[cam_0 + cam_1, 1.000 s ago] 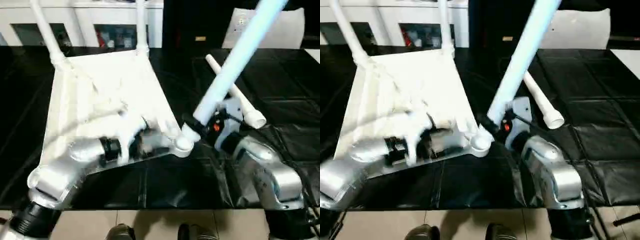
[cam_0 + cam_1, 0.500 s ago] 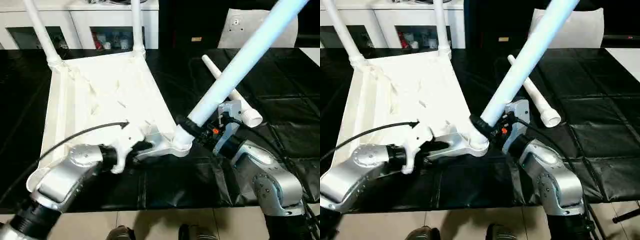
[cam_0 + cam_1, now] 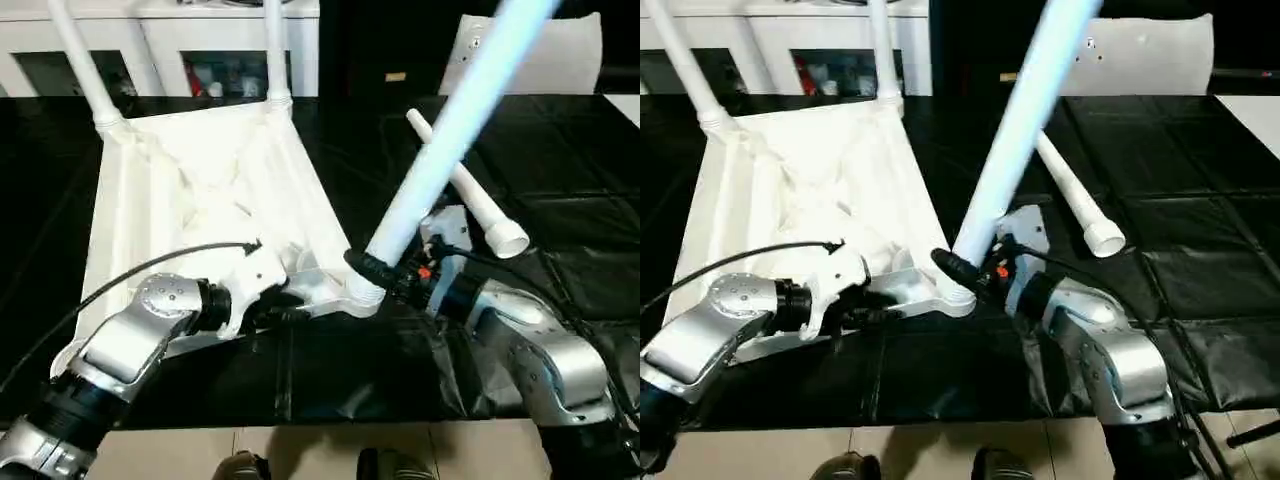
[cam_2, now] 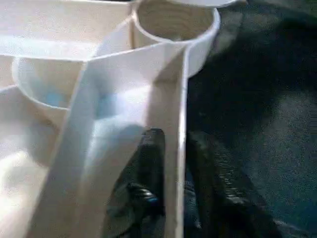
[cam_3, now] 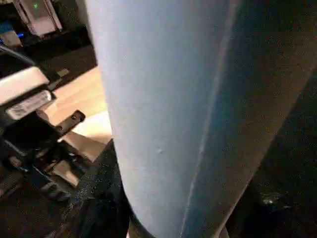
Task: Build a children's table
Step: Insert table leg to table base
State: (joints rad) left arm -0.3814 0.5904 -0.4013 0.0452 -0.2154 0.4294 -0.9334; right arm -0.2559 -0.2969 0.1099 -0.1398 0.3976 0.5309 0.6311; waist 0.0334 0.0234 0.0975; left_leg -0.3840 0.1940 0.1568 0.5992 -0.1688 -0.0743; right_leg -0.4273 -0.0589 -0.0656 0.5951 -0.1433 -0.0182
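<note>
My left end effector (image 4: pixel 171 173) pinches the table top's (image 3: pixel 200 190) rim to steady it; my right end effector (image 3: pixel 385 275) grips a leg (image 3: pixel 440 140) over the corner socket (image 3: pixel 362 292).

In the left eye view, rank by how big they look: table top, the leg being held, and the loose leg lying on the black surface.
1. Table top.
2. Held leg, though nearness to the camera inflates it.
3. Loose leg.

My brushed silver metal forearms (image 3: pixel 130 340) are catching light over the table top (image 3: pixel 200 190), its white moulded plastic looking smooth and faintly glossy, like the leg (image 3: pixel 440 150); black sheeting (image 3: pixel 560 200) beneath is shining, wrinkled.
</note>
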